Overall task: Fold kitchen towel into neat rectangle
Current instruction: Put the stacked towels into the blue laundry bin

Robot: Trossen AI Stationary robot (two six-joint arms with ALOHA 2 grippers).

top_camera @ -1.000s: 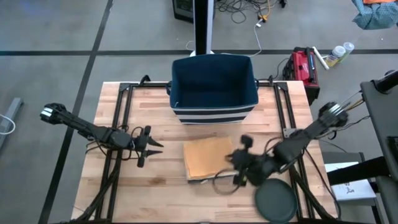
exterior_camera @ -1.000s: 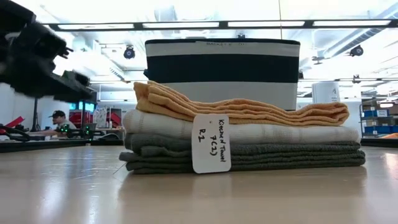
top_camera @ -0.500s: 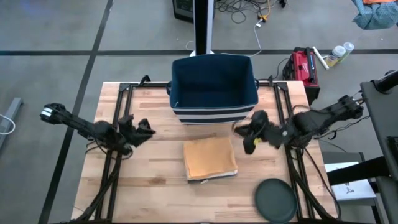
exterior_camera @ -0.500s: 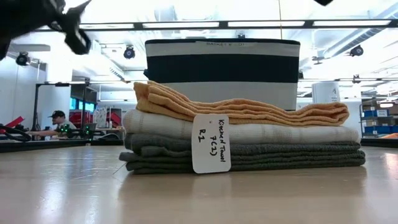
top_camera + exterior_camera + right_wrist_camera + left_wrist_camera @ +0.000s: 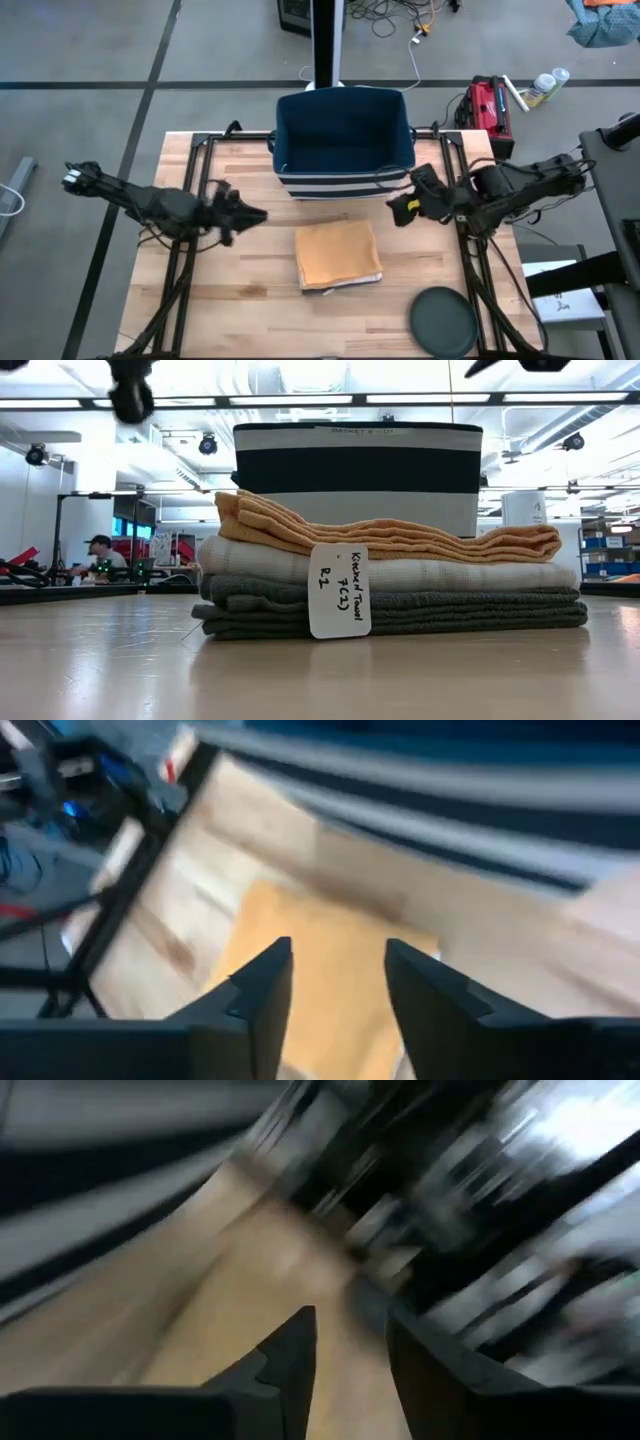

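Folded towel [image 5: 338, 254] between left pincer [image 5: 252, 214], right pincer [image 5: 399, 209].

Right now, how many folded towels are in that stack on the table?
3 show in the low view: the orange towel on top, a white towel under it, and a grey towel at the bottom, which may be more than one. From above only the orange one shows.

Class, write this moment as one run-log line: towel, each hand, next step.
towel: orange towel folded, top of stack, table centre | left hand: empty, left of stack | right hand: open, empty, by striped basket | next: likely done
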